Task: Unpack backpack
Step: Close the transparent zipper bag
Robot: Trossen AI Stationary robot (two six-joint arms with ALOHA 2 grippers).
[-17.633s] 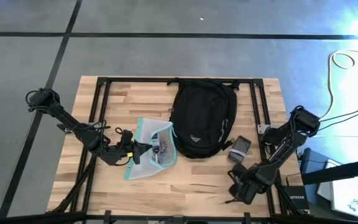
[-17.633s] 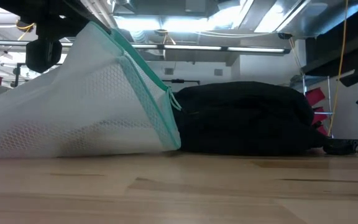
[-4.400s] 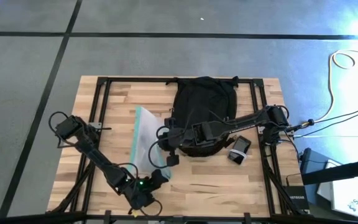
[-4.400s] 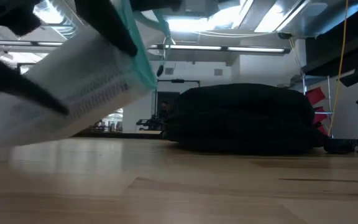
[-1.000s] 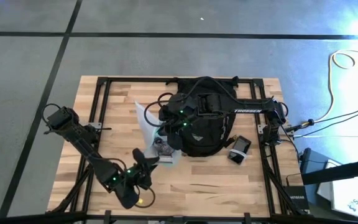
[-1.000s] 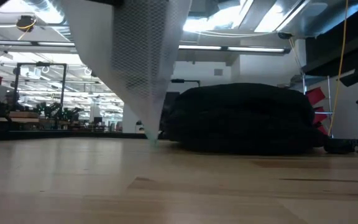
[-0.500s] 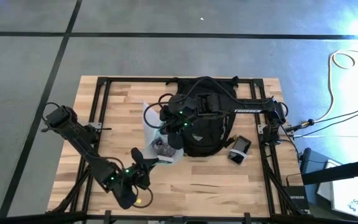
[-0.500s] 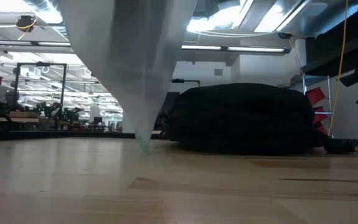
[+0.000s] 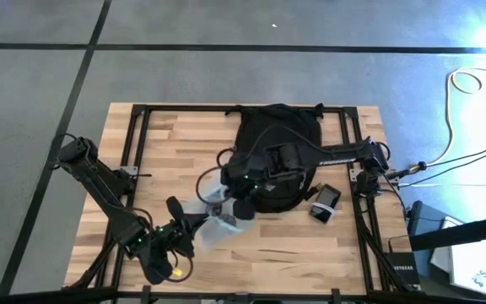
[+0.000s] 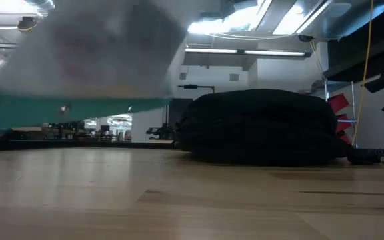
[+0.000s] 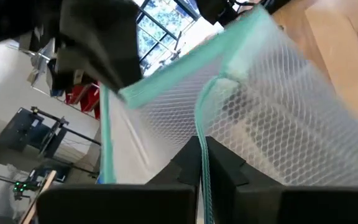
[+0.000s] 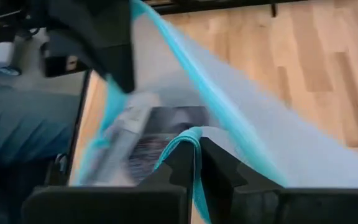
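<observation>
**Pouch lifted clear and carried between both arms**

Pale butcher-block planks of the table point(image 9: 260, 253) take up most of your overhead picture, with grey floor around them. Start at the left gripper point(image 11: 199, 163): its two dark fingers are pinched shut on the teal edging of the clear mesh pouch with teal trim point(image 9: 219, 221). The right gripper point(image 12: 196, 163) is likewise clamped on a teal edge of that same pouch, so you are holding it from two sides.

Half a second ago the pouch hung as a narrow point just touching the wood beside the bag; now it has swung up and toward the table's near edge, and in the table-level picture it fills the upper left as a blurred grey mass with a teal band point(image 10: 79, 107), off the surface. The large black rounded fabric backpack point(image 9: 275, 152) sits where it was, at the far middle of the table, with the right arm reaching across it. I judge the pouch to be out of the bag and ready to be set down.

A small grey device point(image 9: 325, 201) lies just beside the backpack's right side.

Hard to read: the pouch's contents are a dark blur, motion smears its outline, and whether the backpack holds anything more is hidden.
</observation>
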